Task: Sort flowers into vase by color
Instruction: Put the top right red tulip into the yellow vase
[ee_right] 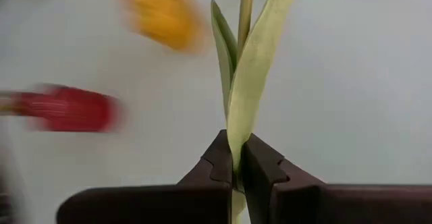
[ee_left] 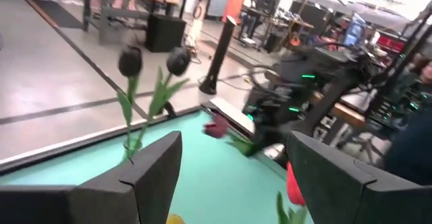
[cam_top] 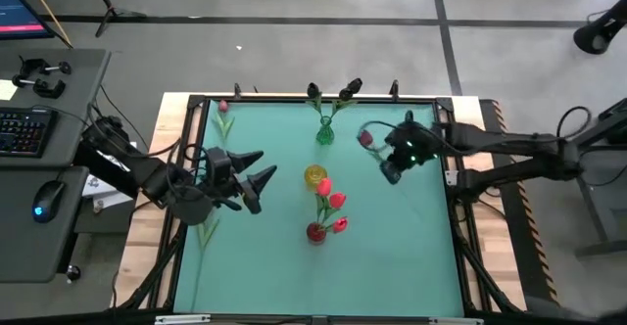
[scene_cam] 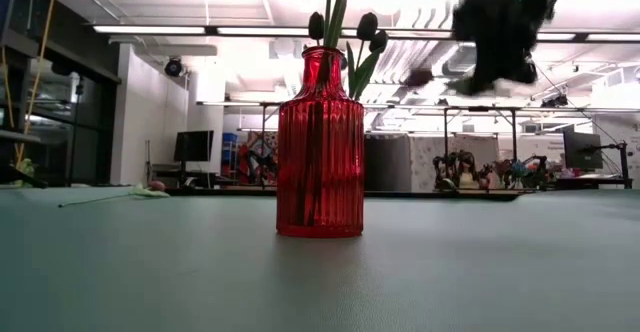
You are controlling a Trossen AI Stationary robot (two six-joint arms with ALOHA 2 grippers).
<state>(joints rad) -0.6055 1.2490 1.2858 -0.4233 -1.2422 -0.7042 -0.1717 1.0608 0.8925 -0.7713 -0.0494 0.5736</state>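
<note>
Carrying the pink tulip to the right vase is the step in hand, and doing it well depends on keeping the stem upright and the grip low. From the high view, the right pincer hangs over the desk toward its right edge and nearer the far edge, the flower's pink head showing just beside it; the left pincer waits near the left edge with its fingers apart and nothing between them. Three vases stand along the middle: a green vase with dark tulips near the far edge, a yellow vase at centre, and a red vase holding red tulips toward the near edge. Two loose flowers lie by the left edge. In the low view the red vase fills the centre and the right arm hangs blurred above it, so I judge it is in motion. The left wrist view shows the dark tulips ahead and the right arm beyond with the pink head. In the right wrist view the pincer is clamped on the flower's stem and leaf. I judge the yellow vase the likely target; descend slowly, stem end first, before letting go.
</note>
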